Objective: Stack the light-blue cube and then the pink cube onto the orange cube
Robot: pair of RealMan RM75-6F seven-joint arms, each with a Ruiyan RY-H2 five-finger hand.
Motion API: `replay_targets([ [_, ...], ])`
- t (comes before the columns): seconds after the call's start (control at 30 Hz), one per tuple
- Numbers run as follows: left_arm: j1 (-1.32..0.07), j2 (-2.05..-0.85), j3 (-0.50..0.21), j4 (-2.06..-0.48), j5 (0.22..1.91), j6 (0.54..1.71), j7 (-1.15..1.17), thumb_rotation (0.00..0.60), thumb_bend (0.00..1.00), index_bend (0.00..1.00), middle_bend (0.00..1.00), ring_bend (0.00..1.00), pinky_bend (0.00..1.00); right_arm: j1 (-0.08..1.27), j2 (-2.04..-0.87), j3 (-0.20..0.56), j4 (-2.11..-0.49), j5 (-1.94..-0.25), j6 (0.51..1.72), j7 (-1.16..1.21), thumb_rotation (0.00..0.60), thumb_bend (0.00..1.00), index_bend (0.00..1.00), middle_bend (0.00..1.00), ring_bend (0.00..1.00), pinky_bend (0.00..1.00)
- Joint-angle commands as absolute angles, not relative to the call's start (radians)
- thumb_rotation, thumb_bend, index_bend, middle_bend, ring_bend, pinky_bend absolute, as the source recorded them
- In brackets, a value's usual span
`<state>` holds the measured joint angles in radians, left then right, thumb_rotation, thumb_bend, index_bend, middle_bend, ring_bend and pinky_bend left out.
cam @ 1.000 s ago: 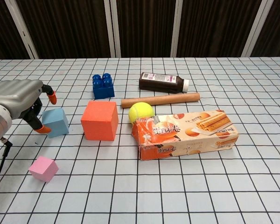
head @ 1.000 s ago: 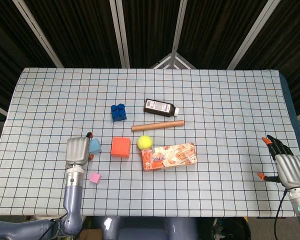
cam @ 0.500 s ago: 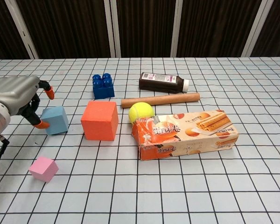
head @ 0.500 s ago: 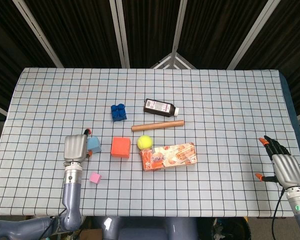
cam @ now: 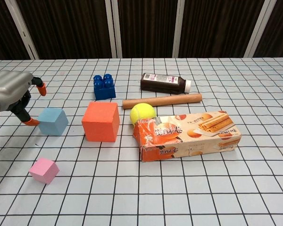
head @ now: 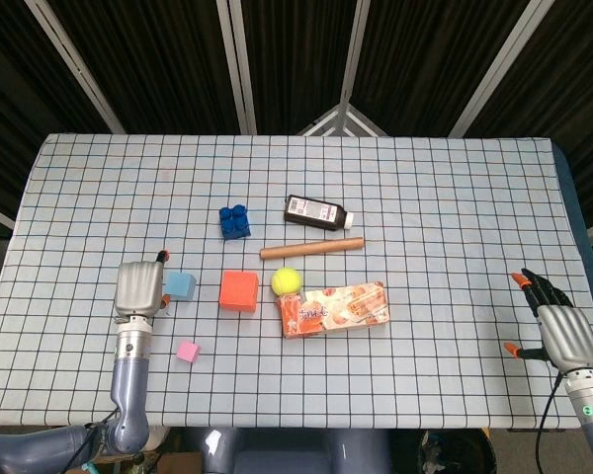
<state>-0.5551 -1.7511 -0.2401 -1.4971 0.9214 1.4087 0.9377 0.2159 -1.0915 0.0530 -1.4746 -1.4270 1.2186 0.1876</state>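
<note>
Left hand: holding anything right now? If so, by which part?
Nothing held. The left hand sits beside the light-blue cube with one fingertip touching the cube, which rests on the table. The right hand is also empty.

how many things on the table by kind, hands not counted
cubes: 3 — light-blue cube, pink cube, orange cube
toy brick: 1
bottle: 1
wooden rod: 1
tennis ball: 1
snack box: 1
total: 8
</note>
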Motion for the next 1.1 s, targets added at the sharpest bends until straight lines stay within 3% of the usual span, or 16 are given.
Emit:
replay_targets([
  [0.03,-0.557,-1.739,-0.233,-1.511,0.924,1.413,0.953,0.6,0.13,0.31,0.79,0.78,0.85,0.216,-1.091,0.053,-1.477,-1.426,1.219,0.187,0.6,0.13,0.0,0.02,0.06,0.16],
  [0.37,-0.577,-1.629,-0.22,-1.656,0.849,1.268,0.93,0.6,0.14,0.28,0.78,0.77,0.85,0.22,-1.086,0.052,-1.492,-1.415,1.204,0.172,0.6,0.13,0.0,0.01,0.06,0.16],
  [1.1,-0.654,-1.635,-0.229,-1.615,0.727,1.229,0.941,0.6,0.19,0.32,0.79,0.77,0.85,0.216,-1.078,0.051,-1.491,-1.416,1.207,0.19,0.6,0.13,0.0,0.01,0.06,0.16],
])
